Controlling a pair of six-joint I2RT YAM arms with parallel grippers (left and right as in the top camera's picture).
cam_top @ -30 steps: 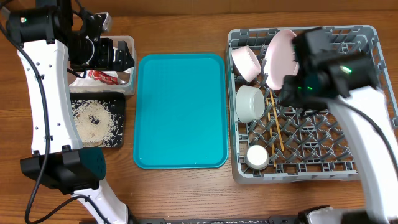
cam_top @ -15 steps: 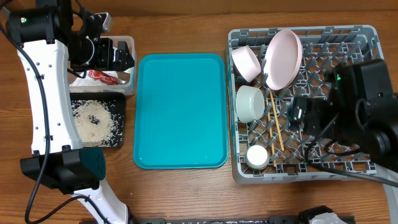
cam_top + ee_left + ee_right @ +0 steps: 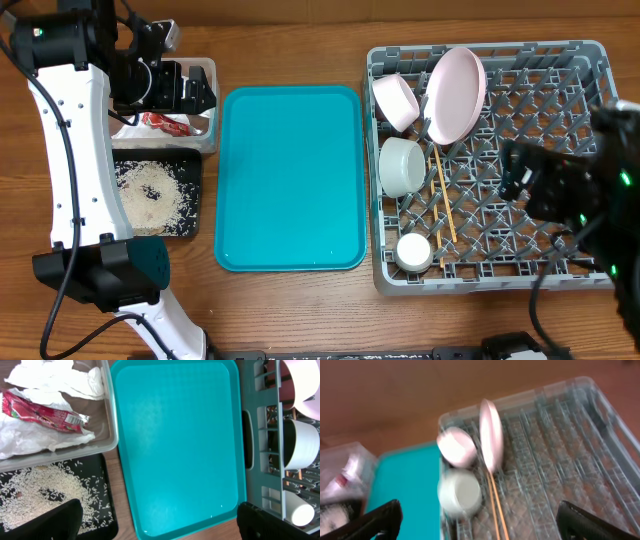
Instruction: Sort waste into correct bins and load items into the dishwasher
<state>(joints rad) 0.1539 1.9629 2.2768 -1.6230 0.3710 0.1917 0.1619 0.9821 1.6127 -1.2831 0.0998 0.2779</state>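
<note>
The grey dishwasher rack holds an upright pink plate, two bowls, a white cup and two chopsticks. My right gripper hovers open and empty over the rack's right half, apart from the plate. My left gripper hangs open and empty by the clear tub. In the tub lie a crumpled napkin and a red wrapper. Rice crumbs cover the black tray.
A bare teal serving tray lies between the bins and the rack. The table is brown wood. The right wrist view is blurred by motion. The left arm's white links run down the table's left side.
My right gripper has opened and drawn back from the plate toward the right and front edge; the plate stays standing in the rack. The left arm has not moved.
</note>
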